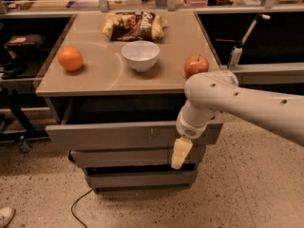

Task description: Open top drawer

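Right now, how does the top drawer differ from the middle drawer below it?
The top drawer stands partly open, with a dark gap behind its front; the middle drawer sits further back and looks shut. The top drawer's front is wider and taller than the middle drawer's. Both are grey-brown, flat and handleless. The claw hangs at the top drawer's lower edge, right of centre, in front of the middle drawer.
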